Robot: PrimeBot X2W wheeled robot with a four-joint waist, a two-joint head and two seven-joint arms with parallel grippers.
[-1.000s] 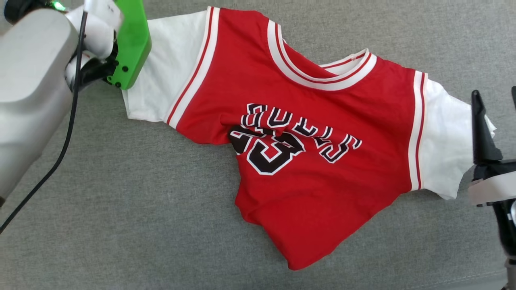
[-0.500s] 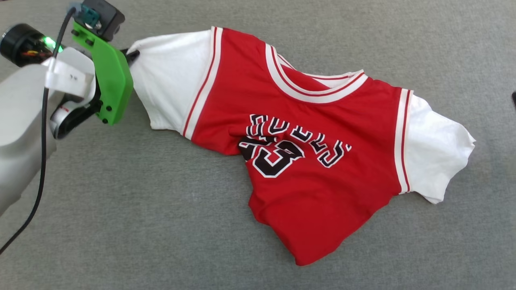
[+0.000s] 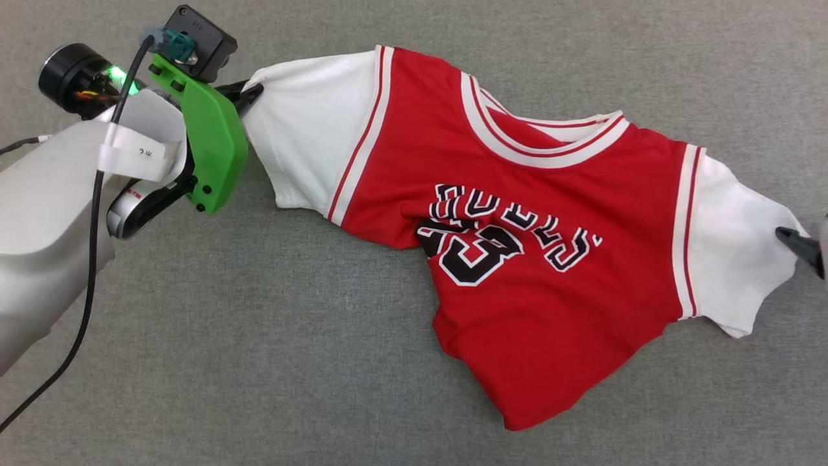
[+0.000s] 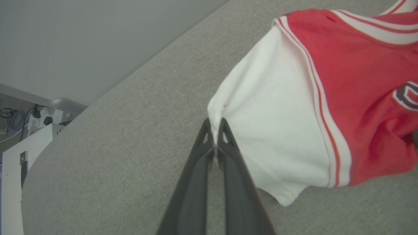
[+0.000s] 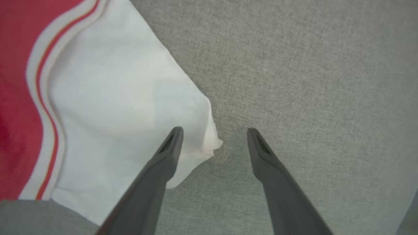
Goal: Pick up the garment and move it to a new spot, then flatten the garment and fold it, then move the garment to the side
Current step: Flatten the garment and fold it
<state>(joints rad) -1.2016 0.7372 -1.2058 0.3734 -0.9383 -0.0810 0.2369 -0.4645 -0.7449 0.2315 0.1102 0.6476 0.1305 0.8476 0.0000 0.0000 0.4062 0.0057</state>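
One red jersey-style garment point(image 3: 517, 291) lies face up on a grey fabric surface point(image 3: 259, 362), spanning the head view from 10 o'clock to 3 o'clock. Its hem sags toward 5 o'clock. It has two white sleeves and one striped collar point(image 3: 543, 145), which faces 12 o'clock. The red body is bunched just beside the black lettering point(image 3: 504, 236).

There are two claws. The left claw point(image 4: 214, 125), at 10 o'clock in the head view, is pressed together and pinches the tip of the left-hand sleeve point(image 3: 310, 136). That tip is lifted slightly into a peak. The right claw point(image 5: 214, 132), at 3 o'clock, is spread wide over the corner of the right-hand sleeve point(image 5: 124, 98). One finger sits over the white cloth and the other over bare surface, so it grips nothing. Whether it touches the cloth cannot be told.

This looks like the flattening step, with one sleeve secured and the other not yet taken. The next move probably calls for the right claw to lower and close on that sleeve corner. Both claws would then need to draw apart evenly, so the bunched middle smooths out and the cloth does not slip free.
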